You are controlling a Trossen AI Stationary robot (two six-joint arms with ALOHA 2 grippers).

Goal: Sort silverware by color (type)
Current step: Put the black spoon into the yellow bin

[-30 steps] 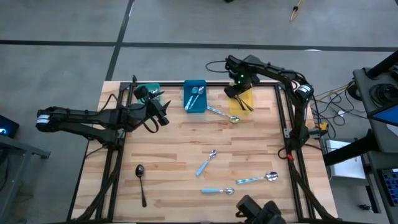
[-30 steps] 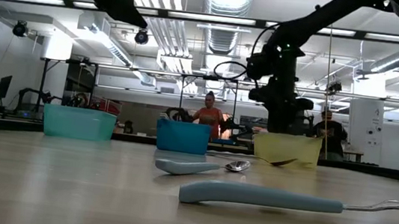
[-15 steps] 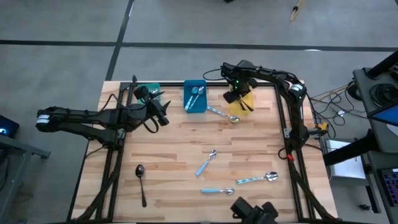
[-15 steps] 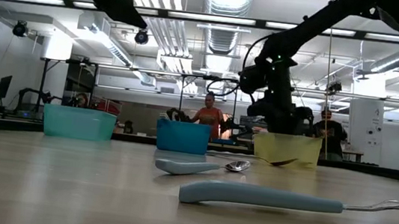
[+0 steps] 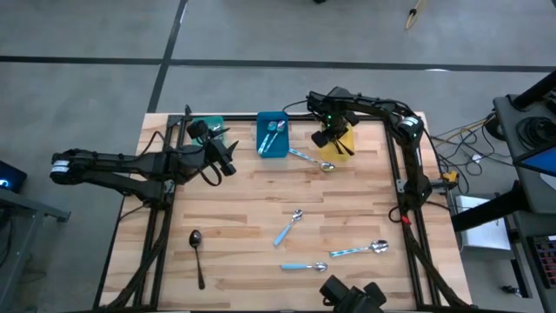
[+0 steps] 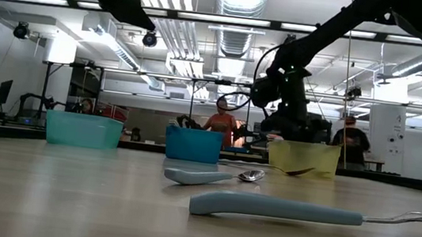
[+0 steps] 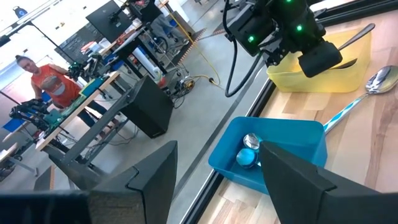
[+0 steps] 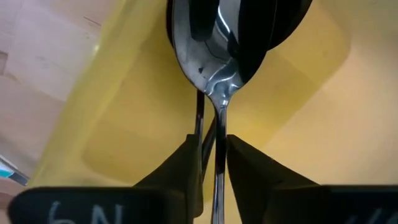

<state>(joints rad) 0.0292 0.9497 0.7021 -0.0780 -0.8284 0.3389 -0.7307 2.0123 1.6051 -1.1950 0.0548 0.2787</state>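
Across the tabletop [image 5: 261,200] I am counting four blue-handled spoons [image 5: 287,228] and one dark spoon [image 5: 197,255] lying loose.
Blue bin [image 5: 272,135] is holding two blue-handled ones; right gripper [image 5: 328,136] is closing on a dark spoon in the yellow bin [image 5: 344,142]; left gripper [image 5: 228,160] is hanging with jaws apart.

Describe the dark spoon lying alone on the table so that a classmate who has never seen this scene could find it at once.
Start at the wooden table seen from above and go to its near-left corner, far from the three bins along the back edge. The dark spoon lies there by itself, bowl toward the bins. Unlike the blue-handled spoons scattered toward the right, it is dark all over.
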